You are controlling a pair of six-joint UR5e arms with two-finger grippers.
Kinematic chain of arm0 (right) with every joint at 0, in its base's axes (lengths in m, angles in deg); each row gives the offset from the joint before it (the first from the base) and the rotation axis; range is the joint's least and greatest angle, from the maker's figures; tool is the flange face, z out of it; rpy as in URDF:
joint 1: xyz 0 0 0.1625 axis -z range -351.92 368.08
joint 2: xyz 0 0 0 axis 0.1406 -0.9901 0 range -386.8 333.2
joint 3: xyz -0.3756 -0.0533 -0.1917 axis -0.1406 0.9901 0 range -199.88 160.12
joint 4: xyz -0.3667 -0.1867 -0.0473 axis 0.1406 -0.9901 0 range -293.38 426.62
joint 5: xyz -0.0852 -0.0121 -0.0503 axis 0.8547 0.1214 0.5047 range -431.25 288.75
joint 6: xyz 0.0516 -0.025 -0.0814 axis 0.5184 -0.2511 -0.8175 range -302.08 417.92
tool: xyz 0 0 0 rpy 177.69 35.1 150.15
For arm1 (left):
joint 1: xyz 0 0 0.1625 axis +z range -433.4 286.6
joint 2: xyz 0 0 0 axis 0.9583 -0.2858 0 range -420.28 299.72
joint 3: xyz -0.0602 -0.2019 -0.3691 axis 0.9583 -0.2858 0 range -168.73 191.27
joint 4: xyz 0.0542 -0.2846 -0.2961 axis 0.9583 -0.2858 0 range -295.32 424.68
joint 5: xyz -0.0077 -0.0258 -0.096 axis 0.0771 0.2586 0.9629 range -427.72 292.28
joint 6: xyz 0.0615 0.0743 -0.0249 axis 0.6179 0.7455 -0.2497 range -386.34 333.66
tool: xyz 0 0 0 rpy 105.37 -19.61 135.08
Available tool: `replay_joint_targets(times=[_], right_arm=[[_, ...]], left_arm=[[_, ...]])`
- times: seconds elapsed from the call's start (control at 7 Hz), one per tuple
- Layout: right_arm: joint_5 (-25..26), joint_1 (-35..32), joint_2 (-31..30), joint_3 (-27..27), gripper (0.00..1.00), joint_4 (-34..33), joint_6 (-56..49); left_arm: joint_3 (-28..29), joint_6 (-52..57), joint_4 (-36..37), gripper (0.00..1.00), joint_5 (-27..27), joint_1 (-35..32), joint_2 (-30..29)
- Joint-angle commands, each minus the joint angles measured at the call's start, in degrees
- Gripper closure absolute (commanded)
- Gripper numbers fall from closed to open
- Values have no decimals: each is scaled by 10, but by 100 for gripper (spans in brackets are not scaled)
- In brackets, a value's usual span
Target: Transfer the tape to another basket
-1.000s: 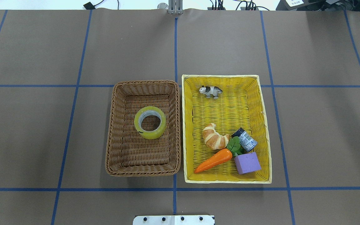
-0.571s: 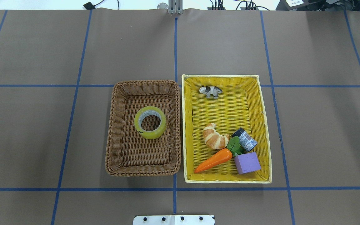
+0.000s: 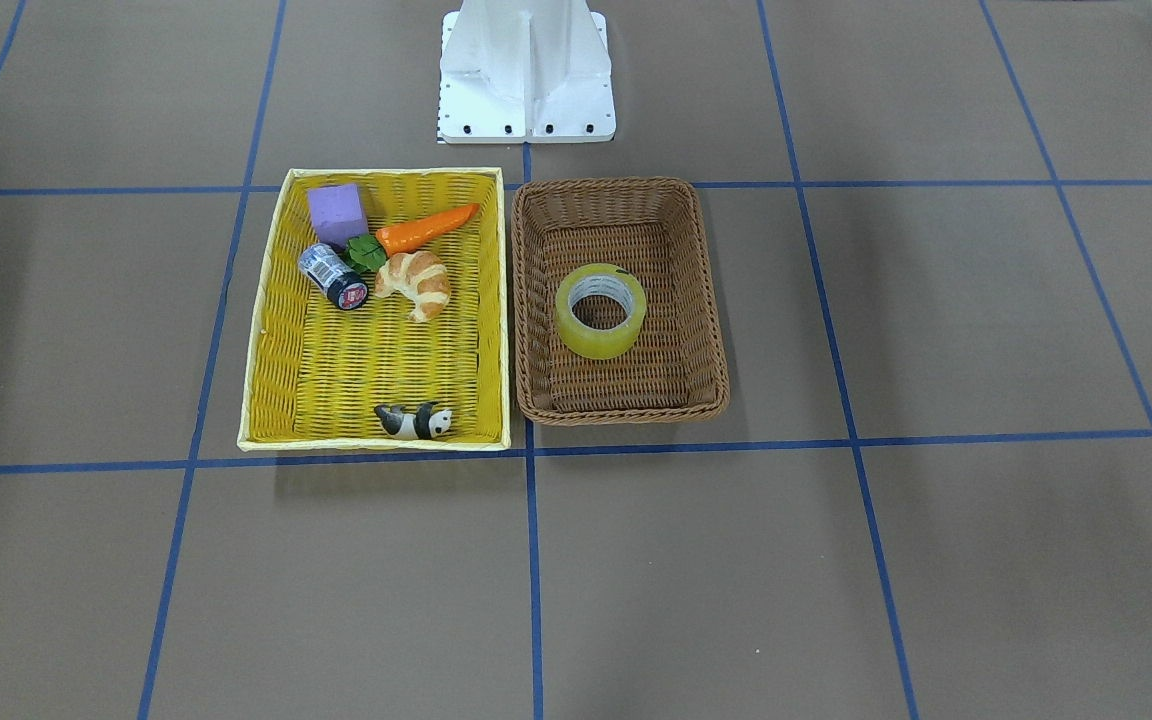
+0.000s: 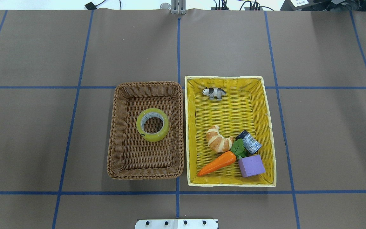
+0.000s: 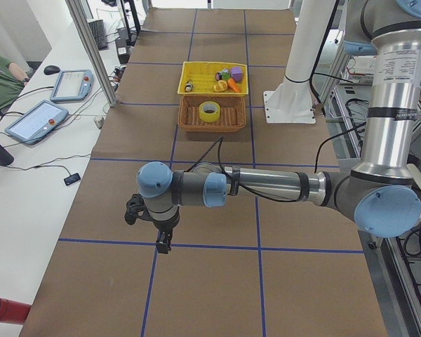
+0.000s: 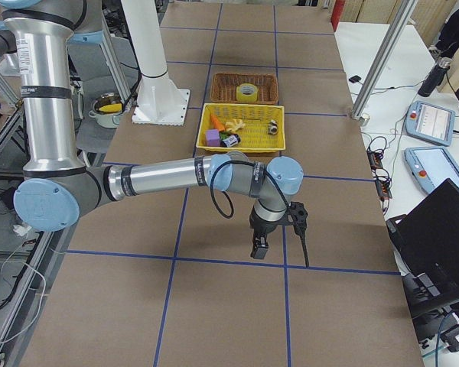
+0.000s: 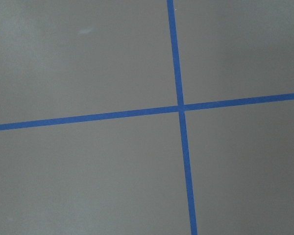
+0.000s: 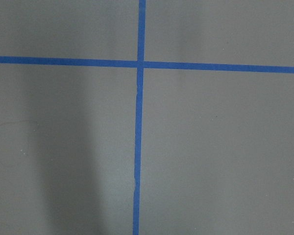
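The tape (image 4: 152, 124) is a yellowish roll with a white core. It lies flat in the middle of the brown wicker basket (image 4: 145, 174), and shows there in the front-facing view too (image 3: 601, 311). Neither gripper is near it. My left gripper (image 5: 162, 241) hangs over bare table far out on the left side. My right gripper (image 6: 258, 246) hangs over bare table far out on the right side. Both show only in the side views, so I cannot tell whether they are open or shut. The wrist views show only brown table cover with blue lines.
The yellow basket (image 4: 230, 184) stands right beside the brown one. It holds a croissant (image 4: 218, 140), a carrot (image 4: 216, 163), a purple block (image 4: 251, 166), a dark labelled can (image 4: 249, 142) and a small panda figure (image 4: 214, 93). The robot's white base (image 3: 526, 70) stands behind the baskets.
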Motion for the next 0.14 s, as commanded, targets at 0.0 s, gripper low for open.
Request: replay_joint_targets(times=[0.0], right_arm=[[0, 0, 0, 0, 0, 1, 0]], left_arm=[[1, 1, 0, 2, 0, 0, 0]])
